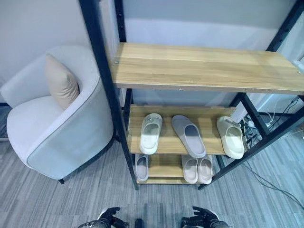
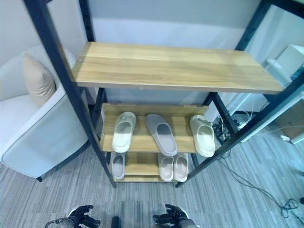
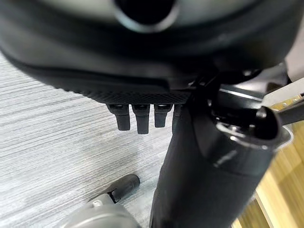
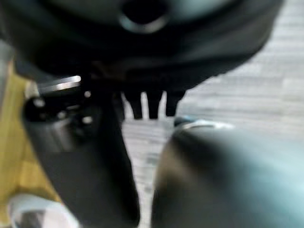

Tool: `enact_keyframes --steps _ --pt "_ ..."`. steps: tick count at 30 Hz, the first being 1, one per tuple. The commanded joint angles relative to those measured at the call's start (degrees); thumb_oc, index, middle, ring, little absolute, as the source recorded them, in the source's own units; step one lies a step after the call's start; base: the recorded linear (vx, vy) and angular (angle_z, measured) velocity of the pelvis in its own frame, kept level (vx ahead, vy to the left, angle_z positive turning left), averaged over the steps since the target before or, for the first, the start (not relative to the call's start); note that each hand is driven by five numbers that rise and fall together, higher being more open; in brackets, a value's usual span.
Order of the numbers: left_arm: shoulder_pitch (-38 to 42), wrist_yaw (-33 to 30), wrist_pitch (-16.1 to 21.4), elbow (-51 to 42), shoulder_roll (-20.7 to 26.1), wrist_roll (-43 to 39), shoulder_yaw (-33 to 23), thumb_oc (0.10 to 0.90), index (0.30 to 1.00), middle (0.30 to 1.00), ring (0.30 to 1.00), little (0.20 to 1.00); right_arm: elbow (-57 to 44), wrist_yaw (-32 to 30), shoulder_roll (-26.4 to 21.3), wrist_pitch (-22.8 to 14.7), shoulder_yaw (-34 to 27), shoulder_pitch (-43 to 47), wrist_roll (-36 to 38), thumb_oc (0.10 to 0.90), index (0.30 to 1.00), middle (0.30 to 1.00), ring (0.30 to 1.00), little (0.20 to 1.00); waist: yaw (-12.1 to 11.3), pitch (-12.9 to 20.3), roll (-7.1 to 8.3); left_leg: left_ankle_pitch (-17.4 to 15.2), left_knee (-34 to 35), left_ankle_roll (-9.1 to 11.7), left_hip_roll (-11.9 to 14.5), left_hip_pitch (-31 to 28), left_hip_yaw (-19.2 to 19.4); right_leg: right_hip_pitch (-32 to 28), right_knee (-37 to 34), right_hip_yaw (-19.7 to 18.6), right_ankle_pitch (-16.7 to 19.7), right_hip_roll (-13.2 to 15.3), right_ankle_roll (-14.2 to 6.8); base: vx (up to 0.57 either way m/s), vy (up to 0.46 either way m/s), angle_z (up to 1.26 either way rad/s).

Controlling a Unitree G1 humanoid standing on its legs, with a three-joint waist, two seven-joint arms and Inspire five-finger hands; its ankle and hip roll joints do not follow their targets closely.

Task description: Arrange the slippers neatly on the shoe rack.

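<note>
Both hands, left hand point(image 1: 108, 217) and right hand point(image 1: 202, 217), hang low, fingers relaxed, holding nothing; the skewed grey slipper point(image 1: 188, 135) sits with clear gaps between cream slippers point(image 1: 151, 133), so a reach need not nudge neighbours off the shoe rack point(image 1: 209, 71).

The left hand point(image 3: 142, 57) is a dark bulk with a row of short fingers point(image 3: 141, 118) hanging straight and loose, holding nothing. Past them lies grey striped floor point(image 3: 52, 152). A strip of pale wooden shelf point(image 3: 280, 190) shows at one side.
</note>
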State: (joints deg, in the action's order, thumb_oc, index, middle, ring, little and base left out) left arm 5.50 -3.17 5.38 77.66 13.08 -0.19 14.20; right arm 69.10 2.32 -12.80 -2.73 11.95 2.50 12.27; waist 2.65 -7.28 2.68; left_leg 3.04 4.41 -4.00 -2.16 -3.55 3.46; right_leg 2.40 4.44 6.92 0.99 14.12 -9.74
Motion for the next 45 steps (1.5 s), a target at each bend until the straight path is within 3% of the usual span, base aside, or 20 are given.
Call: enact_keyframes --steps 1,7,14,17,24,28,31,39,41,43,45 --pt "-0.53 -0.64 1.2 0.98 2.68 -0.39 -1.66 0.8 0.9 0.9 0.9 0.9 -1.29 0.54 -2.88 -3.03 -1.26 -4.47 2.82 0.8 0.9 0.9 0.9 0.9 1.69 0.22 0.59 -9.11 -9.23 3.93 2.33 2.1 1.99 1.48 4.38 -6.23 1.18 -2.84 -1.19 -0.03 -0.132 0.17" --pt "-2.14 -1.15 1.57 0.18 2.63 -0.04 -2.75 0.8 0.9 0.9 0.9 0.9 -8.14 -0.01 -3.89 -4.15 0.02 -5.89 2.1 0.8 0.9 0.9 0.9 0.9 0.87 1.65 0.48 -7.61 -7.34 5.14 3.58 1.72 2.34 -2.82 -2.28 -5.68 -0.95 -4.79 0.06 -0.03 -0.151 -0.16" --pt "-1.98 -2.15 1.97 -1.26 0.2 1.51 -0.04 0.8 0.9 0.9 0.9 0.9 -20.72 0.54 -5.96 -6.32 4.99 -4.84 0.36 0.8 0.9 0.9 0.9 0.9 0.8 2.31 -1.15 -3.72 -1.54 6.71 5.11 0.37 1.98 -5.78 -7.41 -4.59 -1.84 -7.16 1.6 -0.05 -0.12 -0.03" --pt "-0.93 -2.59 2.31 -2.43 -0.59 2.65 2.81 0.8 0.9 0.9 0.9 0.9 -25.66 2.77 -4.96 -7.22 6.35 -4.05 7.52 0.8 0.9 0.9 0.9 0.9 0.91 2.23 -1.81 -2.37 0.09 7.39 5.67 0.38 1.88 -6.24 -8.72 -3.94 -2.02 -7.92 2.06 -0.05 -0.059 0.02" --pt "0.05 -3.0 3.05 -3.75 -1.66 3.92 5.28 0.8 0.9 0.9 0.9 0.9 -35.79 7.06 -5.31 -8.18 12.55 -2.35 12.9 0.8 0.9 0.9 0.9 0.9 0.29 2.45 -2.52 -2.02 0.59 8.25 6.55 0.48 1.52 -6.62 -9.44 -2.61 -3.0 -9.03 2.39 -0.02 -0.036 0.07" --pt "-0.3 -3.05 3.16 -3.53 -2.01 5.15 6.38 0.8 0.9 0.9 0.9 0.9 -49.78 10.99 -9.4 -7.28 19.88 1.4 12.51 0.8 0.9 0.9 0.9 0.9 -0.74 2.32 -2.28 -2.05 0.59 8.61 7.15 -0.42 1.21 -7.91 -9.44 -1.97 -3.6 -9.45 2.75 0.02 -0.016 0.1" --pt "-0.86 -2.87 2.86 -3.05 -2.23 5.21 6.21 0.8 0.9 0.9 0.9 0.9 -58.1 12.4 -12.55 -6.88 21.49 4.67 13.02 0.8 0.9 0.9 0.9 0.9 -1.06 2.52 -2.03 -2.22 0.59 8.67 7.25 -0.75 1.11 -8.2 -9.44 -1.82 -3.71 -9.61 2.83 0.02 0.0 0.04" --pt "-2.97 -2.0 2.51 -1.38 -2.74 4.92 4.5 0.8 0.9 0.9 0.9 0.9 -81.08 12.9 -22.1 -9.67 15.69 8.64 18.55 0.8 0.9 0.9 0.9 0.9 -1.34 3.12 -1.57 -2.7 0.59 8.55 7.07 -1.05 1.07 -8.56 -9.44 -1.48 -3.57 -9.48 2.58 0.04 0.013 0.03" --pt "-3.63 -1.62 2.65 -1.17 -3.04 5.02 4.21 0.8 0.9 0.9 0.9 0.9 -82.34 10.48 -23.26 -11.0 11.98 8.04 15.9 0.8 0.9 0.9 0.9 0.9 -1.27 3.4 -1.58 -2.93 0.59 8.46 6.9 -1.12 1.05 -8.59 -9.44 -1.33 -3.57 -9.37 2.46 0.05 0.029 0.01" --pt "-4.15 -1.66 2.6 -1.22 -3.16 4.5 2.72 0.8 0.9 0.9 0.9 0.9 -81.21 3.85 -24.34 -11.88 5.3 8.19 4.2 0.8 0.9 0.9 0.9 0.9 -1.3 3.69 -1.66 -3.18 0.59 8.19 6.68 -1.03 0.85 -8.55 -9.44 -1.02 -3.44 -9.18 2.35 0.06 0.037 0.02" --pt "-4.53 -1.73 2.63 -1.21 -3.22 4.36 2.56 0.8 0.9 0.9 0.9 0.9 -79.41 0.49 -23.97 -12.29 1.67 8.0 -0.04 0.8 0.9 0.9 0.9 0.9 -1.49 3.64 -1.69 -3.35 0.59 7.97 6.45 -0.92 0.61 -8.51 -9.44 -0.94 -3.41 -9.06 2.32 0.04 0.033 0.01"
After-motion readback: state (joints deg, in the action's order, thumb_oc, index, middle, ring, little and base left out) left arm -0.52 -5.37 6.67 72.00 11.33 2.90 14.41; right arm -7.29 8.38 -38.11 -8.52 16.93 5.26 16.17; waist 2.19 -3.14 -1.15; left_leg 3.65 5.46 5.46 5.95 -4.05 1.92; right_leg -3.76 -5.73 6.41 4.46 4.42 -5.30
